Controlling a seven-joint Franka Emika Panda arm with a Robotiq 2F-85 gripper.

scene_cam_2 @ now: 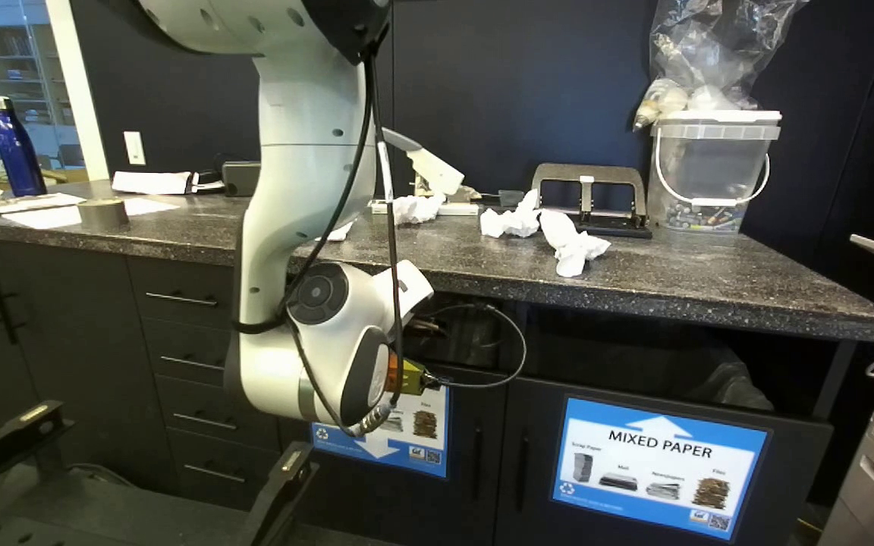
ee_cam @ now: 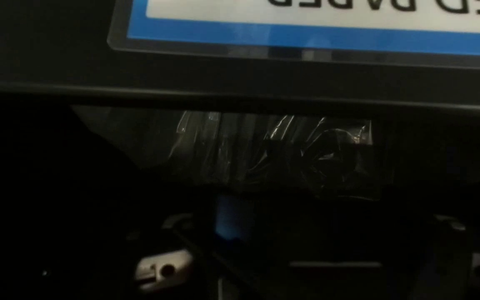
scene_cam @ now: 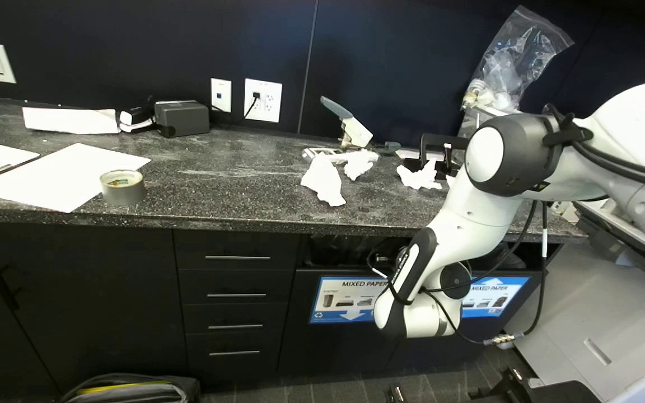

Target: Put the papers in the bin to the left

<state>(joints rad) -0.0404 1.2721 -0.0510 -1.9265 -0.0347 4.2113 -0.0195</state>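
Note:
Several crumpled white papers lie on the dark counter, among them a larger scrap (scene_cam: 322,179), a small one (scene_cam: 358,163), a jagged one (scene_cam: 420,174) and a twisted one (scene_cam_2: 573,243). Below the counter is the bin (scene_cam: 331,347), the left compartment, its blue-edged sign (scene_cam_2: 407,447) partly behind my arm. My gripper (ee_cam: 327,225) is hidden by the arm in one exterior view. In the dim wrist view its finger parts stand far apart, and no paper shows between them. A clear plastic liner (ee_cam: 273,150) hangs in front of it, behind the sign's panel edge (ee_cam: 240,93).
The counter's front edge (scene_cam: 233,221) overhangs the bin opening. A right compartment bears a similar sign (scene_cam_2: 657,466). On the counter are a tape roll (scene_cam: 122,187), flat sheets (scene_cam: 59,173), a stapler (scene_cam: 350,126), a hole punch (scene_cam_2: 589,197) and a clear bucket (scene_cam_2: 710,167).

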